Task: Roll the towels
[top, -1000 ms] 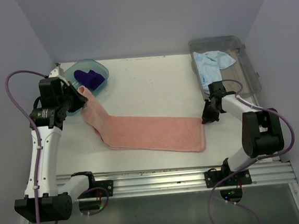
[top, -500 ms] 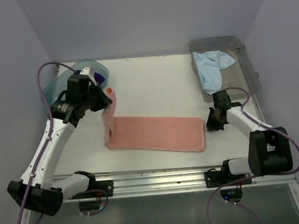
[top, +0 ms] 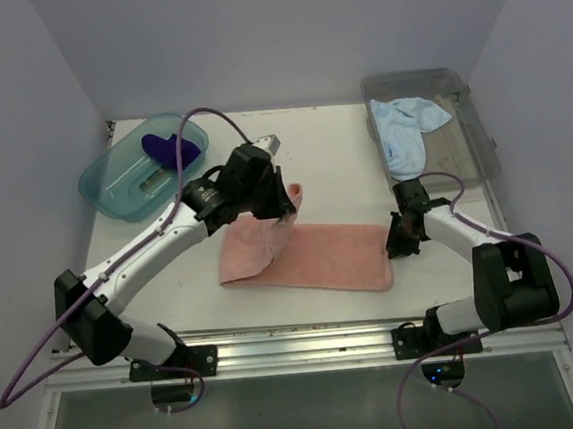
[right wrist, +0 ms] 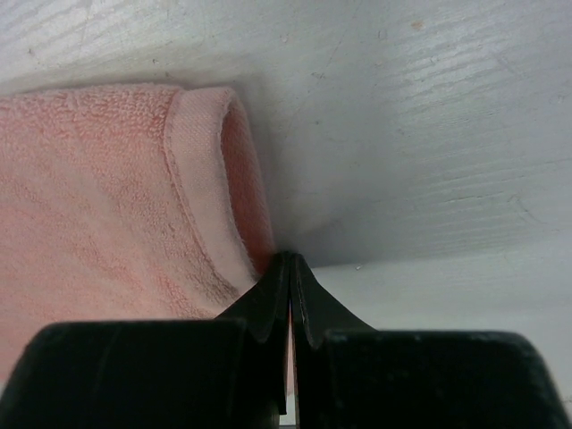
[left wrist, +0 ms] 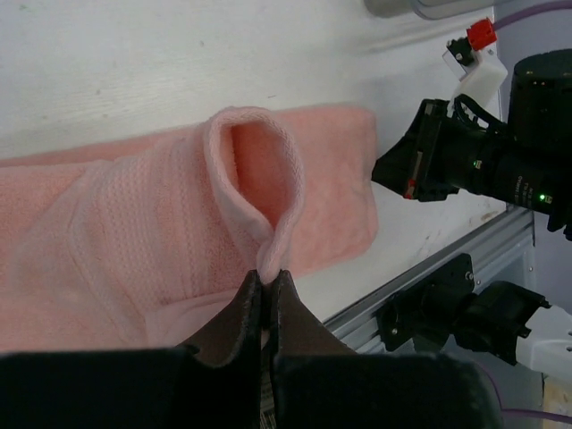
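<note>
Salmon pink towel [top: 320, 257] lies stretched across the lower middle of the desk [top: 332, 160] in the top view. Its left end is lifted and folded back over the flat part. The left claw [top: 287, 199] is clamped shut on that raised end. In the left wrist view the closed tips [left wrist: 265, 277] pinch the hem, and the cloth stands up in a loose open loop above them. The right claw [top: 398, 245] is closed at the towel's right edge. Its own camera shows the tips [right wrist: 288, 268] nipped together against the rolled hem, apparently pinning it to the desk.

The step in hand looks like folding the left end over the towel. To do it well, the loop should be tightened before it is carried further, as a slack end would likely give an uneven fold. The held end should travel straight along the towel's length so the edges stack, with the right claw anchoring the far hem against dragging.

The light blue towel [top: 404, 124] hangs in the clear bin [top: 476, 148] at upper right. The dark purple towel [top: 165, 150] sits in the teal tub [top: 98, 186] at upper left.

No brand, label or writing can be read in any view.
</note>
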### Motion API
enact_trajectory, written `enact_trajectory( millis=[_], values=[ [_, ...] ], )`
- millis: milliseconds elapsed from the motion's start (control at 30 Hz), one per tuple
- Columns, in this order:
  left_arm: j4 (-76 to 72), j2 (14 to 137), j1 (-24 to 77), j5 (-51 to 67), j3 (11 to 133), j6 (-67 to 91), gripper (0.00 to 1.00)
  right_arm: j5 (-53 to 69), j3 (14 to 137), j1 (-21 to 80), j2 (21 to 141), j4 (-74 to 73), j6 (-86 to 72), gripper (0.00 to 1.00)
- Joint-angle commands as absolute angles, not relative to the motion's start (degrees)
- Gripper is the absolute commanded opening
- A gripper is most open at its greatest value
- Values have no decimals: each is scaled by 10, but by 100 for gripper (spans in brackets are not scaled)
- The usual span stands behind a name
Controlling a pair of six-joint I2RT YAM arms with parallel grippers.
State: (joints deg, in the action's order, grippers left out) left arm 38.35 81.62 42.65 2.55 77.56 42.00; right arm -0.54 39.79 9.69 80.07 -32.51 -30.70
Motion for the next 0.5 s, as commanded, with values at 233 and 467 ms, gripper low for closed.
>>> enact_trajectory(
  millis=[233,467],
  values=[
    [351,997,530,3,959,457,0,-63,381,89,766,-340,-350,0],
    [360,1080,555,29,1055,464,0,-49,385,88,818,-329,-350,0]
  ],
)
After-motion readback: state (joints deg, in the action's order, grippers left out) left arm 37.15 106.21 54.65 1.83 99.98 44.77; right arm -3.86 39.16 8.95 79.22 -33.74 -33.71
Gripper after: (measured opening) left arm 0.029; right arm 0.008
